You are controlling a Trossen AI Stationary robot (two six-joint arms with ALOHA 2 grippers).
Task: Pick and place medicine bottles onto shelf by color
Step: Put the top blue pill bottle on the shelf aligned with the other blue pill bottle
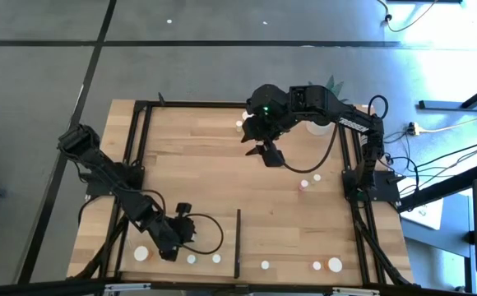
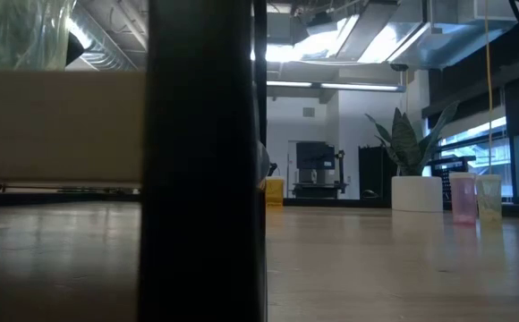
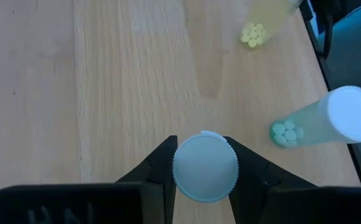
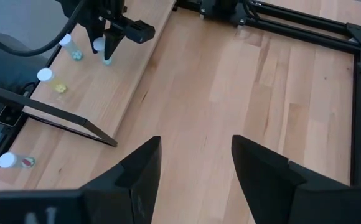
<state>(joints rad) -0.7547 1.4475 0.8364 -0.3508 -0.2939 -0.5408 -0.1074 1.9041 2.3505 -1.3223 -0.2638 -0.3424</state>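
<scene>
— Over the shelf [image 1: 173,247], left hand [image 3: 204,169]?
— Clamped on a white-capped bottle [image 3: 205,168], beside a green-tinted and a yellow-tinted bottle.
— Right hand [image 4: 196,165]?
— Fingers apart, empty, above mid-tabletop [image 1: 206,173].

- No text, label, brand, number or sign can be read in any view.
- The bottle cap [image 3: 205,167] between the left gripper's [image 3: 204,163] fingers is plain white, with no print.
- The green-tinted bottle [image 3: 330,119] just beside that gripper shows no label.
- The wooden shelf [image 4: 115,74] well ahead of the right gripper [image 4: 196,163] carries no markings.
</scene>
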